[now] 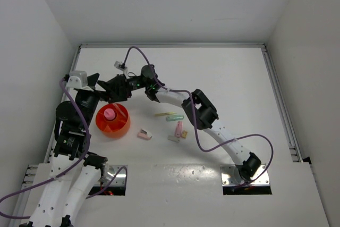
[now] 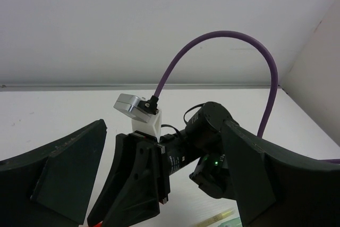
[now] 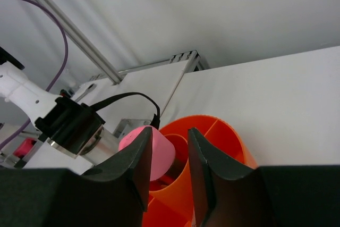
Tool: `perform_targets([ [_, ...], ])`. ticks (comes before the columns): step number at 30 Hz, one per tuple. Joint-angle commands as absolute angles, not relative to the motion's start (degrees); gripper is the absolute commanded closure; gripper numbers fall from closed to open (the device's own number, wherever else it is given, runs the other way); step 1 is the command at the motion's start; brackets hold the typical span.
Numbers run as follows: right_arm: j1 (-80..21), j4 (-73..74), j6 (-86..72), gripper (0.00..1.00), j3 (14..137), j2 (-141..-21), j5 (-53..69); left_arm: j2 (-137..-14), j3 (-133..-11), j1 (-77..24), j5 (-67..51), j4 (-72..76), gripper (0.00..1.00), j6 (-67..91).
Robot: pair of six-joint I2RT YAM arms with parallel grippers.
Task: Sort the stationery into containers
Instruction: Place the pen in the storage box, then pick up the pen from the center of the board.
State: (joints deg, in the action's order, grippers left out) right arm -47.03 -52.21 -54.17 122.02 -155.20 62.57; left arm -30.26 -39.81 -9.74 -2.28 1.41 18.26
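The orange bowl (image 1: 121,123) with inner dividers stands at the left of the table. A pink-capped tube (image 1: 109,114) stands upright in its middle cell. My right gripper (image 1: 111,95) reaches far left and hovers just above the bowl's far rim. In the right wrist view its jaws (image 3: 170,137) stand a little apart and empty, with the pink cap (image 3: 162,155) and the bowl (image 3: 223,134) below them. My left gripper (image 1: 101,89) is wide open and empty, right beside the right gripper (image 2: 143,179). A yellow-green pen (image 1: 166,114), mint-green marker (image 1: 175,117) and pink marker (image 1: 179,127) lie mid-table.
A yellow eraser (image 1: 184,134), a white eraser (image 1: 173,138) and a pink and white eraser (image 1: 144,134) lie near the pens. The right arm's purple cable (image 1: 196,131) loops over the table. A metal rail (image 1: 276,94) runs along the right edge.
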Motion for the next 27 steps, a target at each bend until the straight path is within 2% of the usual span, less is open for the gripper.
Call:
perform_targets([
  [1, -45.01, -53.71, -51.43, 0.67, 120.59, -149.60, 63.63, -29.88, -40.08, -9.32, -2.55, 3.69, 0.06, 17.67],
  [3, -43.25, -48.12, -50.10, 0.70, 119.54, -145.91, 62.32, -29.88, -40.08, -9.32, -2.55, 3.69, 0.06, 17.67],
  [5, -40.00, -39.77, -45.29, 0.78, 119.00, -143.36, 61.00, -29.88, -40.08, -9.32, -2.55, 3.69, 0.06, 17.67],
  [6, -38.77, -27.37, -41.44, 0.84, 119.00, -140.30, 60.47, -29.88, -40.08, -9.32, -2.55, 3.69, 0.08, 17.67],
  [7, -37.72, -19.68, -36.79, 0.86, 119.53, -138.79, 59.42, -29.88, -40.08, -9.32, -3.16, 3.69, 0.11, 17.67],
  [8, -35.88, -11.68, -25.25, 0.88, 120.14, -137.39, 56.28, -29.88, -40.08, -9.32, -3.16, 3.69, 0.14, 18.19],
  [9, -35.25, -3.77, -18.00, 0.91, 121.19, -135.98, 54.08, -29.88, -40.08, -9.32, -3.69, 3.69, 0.35, 18.19],
  [10, -35.24, 12.06, -10.10, 0.91, 121.72, -132.92, 50.49, -29.88, -40.08, -9.32, -3.69, 3.69, 0.50, 18.19],
  [11, -35.24, 18.48, 4.86, 0.90, 121.73, -131.50, 41.92, -29.88, -40.08, -9.32, -4.21, 3.69, 0.66, 18.19],
  [12, -35.24, 24.20, 12.40, 0.74, 120.08, -130.18, 38.70, -29.88, -40.60, -9.32, -4.22, 3.69, 0.85, 18.19],
  [13, -35.24, 31.22, 17.09, 0.60, 118.58, -127.38, 31.62, -30.49, -40.61, -9.32, -4.22, 3.17, 0.88, 18.80],
  [14, -35.24, 33.20, 22.62, 0.45, 114.21, -126.14, 29.12, -30.50, -40.61, -9.32, -4.22, 3.16, 0.88, 18.81],
  [15, -35.24, 35.40, 25.37, 0.31, 112.52, -125.08, 27.26, -31.19, -41.13, -9.32, -4.22, 3.16, 0.80, 18.81],
  [17, -35.24, 42.08, 31.51, 0.29, 108.48, -122.62, 24.96, -32.25, -41.74, -9.32, -4.22, 2.03, 0.47, 18.81],
  [18, -35.24, 44.27, 33.55, 0.29, 107.41, -121.91, 24.96, -33.39, -41.75, -9.32, -5.52, 2.02, 0.20, 19.33],
  [19, -35.24, 47.52, 35.14, 0.33, 106.27, -121.12, 24.96, -34.18, -41.75, -9.32, -6.32, 2.02, 0.15, 19.34],
  [20, -35.24, 48.77, 36.37, 0.41, 104.17, -120.42, 25.66, -34.97, -42.44, -9.32, -6.94, 1.24, 0.12, 19.34],
  [21, -36.03, 50.00, 38.82, 0.60, 103.37, -119.71, 25.66, -36.46, -43.32, -9.32, -8.51, 1.23, 0.10, 19.34],
  [24, -38.75, 51.42, 39.37, 0.83, 101.16, -119.87, 24.97, -37.09, -43.95, -9.32, -9.05, -0.17, 0.10, 19.34],
  [25, -39.28, 51.42, 39.37, 0.89, 101.16, -120.58, 24.09, -37.09, -43.95, -9.32, -8.36, -0.18, 0.20, 19.34],
  [27, -40.24, 51.42, 37.71, 0.91, 101.16, -122.33, 21.38, -36.57, -43.95, -9.32, -7.13, -0.18, 0.68, 19.34],
])
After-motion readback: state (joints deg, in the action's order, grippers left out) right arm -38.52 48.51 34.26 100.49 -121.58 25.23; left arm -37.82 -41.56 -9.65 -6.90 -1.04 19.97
